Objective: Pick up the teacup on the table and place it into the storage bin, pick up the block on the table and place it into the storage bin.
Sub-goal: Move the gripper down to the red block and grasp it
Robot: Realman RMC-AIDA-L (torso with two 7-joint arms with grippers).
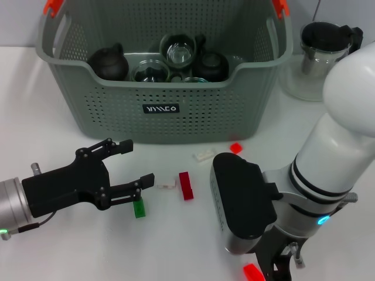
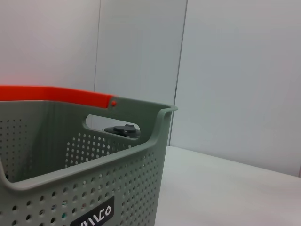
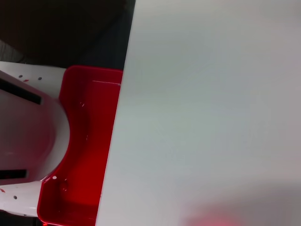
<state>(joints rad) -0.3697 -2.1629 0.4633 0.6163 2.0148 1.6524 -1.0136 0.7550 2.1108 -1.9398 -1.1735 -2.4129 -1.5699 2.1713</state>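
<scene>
From your head camera, you see the storage bin (image 1: 170, 88) standing at the far side of the white table (image 1: 53, 117), its orange-red handle clips at the top corners and a small black label on its front wall. Inside it sit several dark and glass tea vessels, including a glass teacup (image 1: 179, 54) near the middle. A glass teapot (image 1: 321, 55) with a black lid stands just beside the bin, on the right. In front of the bin, small blocks lie scattered: a green block (image 1: 139, 208), a dark red block (image 1: 186, 185), 2 white pieces (image 1: 166, 184) and a small red piece (image 1: 235, 147). Your left gripper (image 1: 136, 166) reaches in low from the left with its black fingers spread apart and nothing between them, the lower fingertip just above the green block. Your right arm fills the lower right, and the right gripper (image 1: 275, 257) points down near the table's front edge; you cannot tell how its fingers stand.

Your left wrist camera shows the bin's corner, label and orange-red handle against a pale wall.

Your right wrist camera shows the table's edge and a red tray (image 3: 82, 146) below it.
</scene>
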